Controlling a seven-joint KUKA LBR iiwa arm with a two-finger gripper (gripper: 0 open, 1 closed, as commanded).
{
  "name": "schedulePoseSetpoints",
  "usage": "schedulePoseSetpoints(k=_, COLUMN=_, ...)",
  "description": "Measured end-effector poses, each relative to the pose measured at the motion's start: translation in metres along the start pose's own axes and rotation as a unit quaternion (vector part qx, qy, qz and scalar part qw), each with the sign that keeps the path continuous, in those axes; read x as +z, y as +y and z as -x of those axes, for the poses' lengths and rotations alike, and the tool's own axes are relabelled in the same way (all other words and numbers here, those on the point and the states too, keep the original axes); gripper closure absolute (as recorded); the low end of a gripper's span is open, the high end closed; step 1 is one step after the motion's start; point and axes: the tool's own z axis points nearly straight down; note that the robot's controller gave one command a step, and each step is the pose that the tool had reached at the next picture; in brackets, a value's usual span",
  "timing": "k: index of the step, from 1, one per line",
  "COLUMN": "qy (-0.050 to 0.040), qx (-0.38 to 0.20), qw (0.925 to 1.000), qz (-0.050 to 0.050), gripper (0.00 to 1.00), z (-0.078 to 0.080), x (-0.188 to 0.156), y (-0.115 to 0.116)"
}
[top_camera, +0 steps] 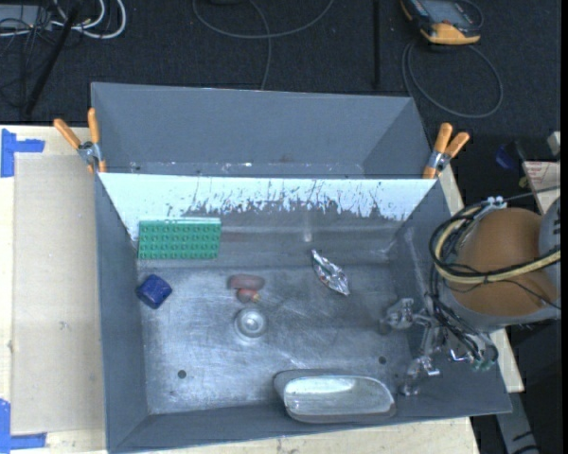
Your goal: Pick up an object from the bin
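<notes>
My gripper (pixel 408 346) hangs low at the bin's right side, close to the right wall. Its two fingers stand apart, so it is open, with bare bin floor between them. A crumpled piece of silver foil (pixel 329 273) lies to its upper left, well apart from it. A clear oblong plastic lid (pixel 334 395) rests along the front wall, just left of the lower fingertip and not touching it.
A small silver round cap (pixel 251 323) and a reddish-brown lump (pixel 246 285) lie mid-floor. A blue block (pixel 154 290) and a green studded plate (pixel 179 239) sit at the left. The arm with its orange cover and cables leans over the right rim.
</notes>
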Motion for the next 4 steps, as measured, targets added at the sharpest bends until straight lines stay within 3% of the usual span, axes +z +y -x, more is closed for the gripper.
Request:
schedulePoseSetpoints(k=1, qy=-0.002, qx=0.189, qw=0.982, qz=0.0, gripper=0.0, z=0.043, x=-0.063, y=0.042)
schedulePoseSetpoints(k=2, qy=-0.0013, qx=0.234, qw=0.9723, qz=-0.001, gripper=0.0, z=0.103, x=-0.001, y=0.085)
schedulePoseSetpoints(k=3, qy=0.0002, qx=0.233, qw=0.9726, qz=0.0, gripper=1.0, z=0.103, x=-0.002, y=0.086)
schedulePoseSetpoints(k=4, qy=-0.004, qx=0.112, qw=0.9937, qz=-0.001, gripper=1.0, z=0.097, x=-0.188, y=0.069)
